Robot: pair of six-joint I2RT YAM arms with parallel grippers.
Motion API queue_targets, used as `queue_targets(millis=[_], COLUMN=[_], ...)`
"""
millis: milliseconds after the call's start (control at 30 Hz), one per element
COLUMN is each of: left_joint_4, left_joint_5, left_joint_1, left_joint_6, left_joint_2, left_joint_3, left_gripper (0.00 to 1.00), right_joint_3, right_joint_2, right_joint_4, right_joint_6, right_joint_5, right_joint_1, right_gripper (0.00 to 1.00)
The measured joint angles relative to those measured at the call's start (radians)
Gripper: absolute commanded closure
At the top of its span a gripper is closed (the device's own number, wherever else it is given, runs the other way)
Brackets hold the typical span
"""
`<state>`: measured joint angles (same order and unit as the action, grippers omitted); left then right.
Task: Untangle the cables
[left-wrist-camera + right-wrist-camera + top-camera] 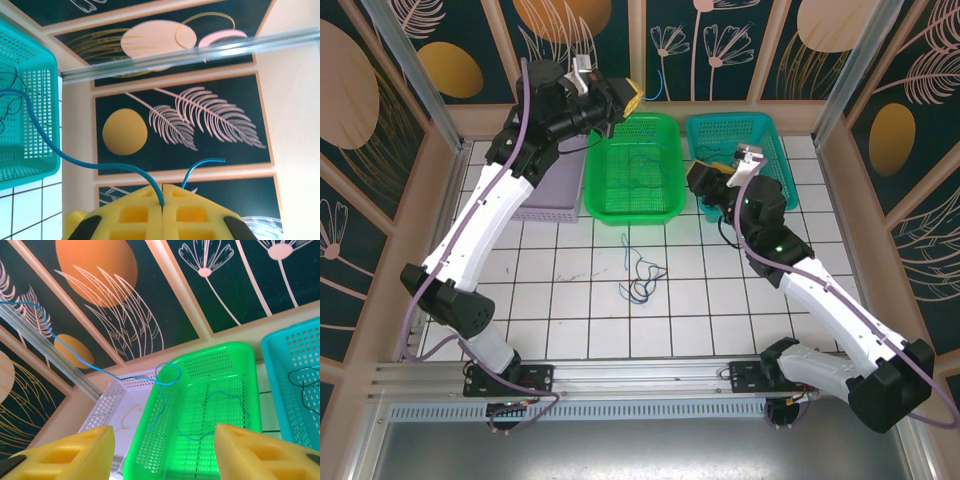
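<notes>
White tiled table (570,320) under everything. Left arm (490,215) stretched over the table's left side toward the far edge; right arm (820,290) bent over the right side. Along the far edge, left to right and side by side: lavender basket (555,195), green basket (630,212), teal basket (765,150). Left gripper (163,207) raised by the green basket's far-left corner, yellow fingers (135,215) pressed together, pinching a blue cable (115,166) arcing away toward the far wall. Right gripper (162,450) near the teal basket's near-left corner, jaws standing apart, nothing between them. Loose tangle of cables (640,278) lying near the table's middle, well apart from both grippers. More thin cables (638,170) on the green basket's floor; black cable (295,374) in the teal basket
</notes>
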<state>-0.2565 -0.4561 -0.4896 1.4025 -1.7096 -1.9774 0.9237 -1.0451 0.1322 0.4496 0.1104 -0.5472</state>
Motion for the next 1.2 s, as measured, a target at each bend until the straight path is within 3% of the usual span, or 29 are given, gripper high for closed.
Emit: queue_targets(millis=[233, 400, 500, 667, 833, 967, 1200], left_joint_4=[-0.003, -0.015, 0.008, 0.061, -0.041, -0.101, -0.173], left_joint_5=[0.038, 0.054, 0.056, 0.034, 0.050, 0.092, 0.176], left_joint_1=[0.021, 0.028, 0.034, 0.066, 0.090, 0.098, 0.112], left_joint_6=[0.043, 0.072, 0.101, 0.163, 0.146, 0.101, -0.023], left_joint_2=[-0.153, -0.198, -0.225, -0.410, -0.616, -0.581, -0.317], left_joint_3=[-0.079, -0.044, 0.008, -0.017, -0.250, -0.319, -0.175], left_gripper=[1.00, 1.00, 0.89, 0.52, 0.44, 0.33, 0.41], right_joint_3=[-0.017, -0.060, -0.074, -0.078, -0.078, -0.083, -0.119], right_joint_2=[0.100, 0.150, 0.153, 0.153, 0.153, 0.154, 0.159], right_joint_4=[-0.053, -0.104, -0.137, -0.172, -0.197, -0.206, -0.228], right_joint_6=[0.021, 0.064, 0.090, 0.127, 0.141, 0.157, 0.167], right_joint_5=[0.007, 0.025, 0.024, 0.024, 0.024, 0.024, 0.025], right_joint_1=[0.023, 0.023, 0.023, 0.023, 0.016, 0.010, -0.039], right_gripper=[0.45, 0.45, 0.44, 0.44, 0.44, 0.44, 0.45])
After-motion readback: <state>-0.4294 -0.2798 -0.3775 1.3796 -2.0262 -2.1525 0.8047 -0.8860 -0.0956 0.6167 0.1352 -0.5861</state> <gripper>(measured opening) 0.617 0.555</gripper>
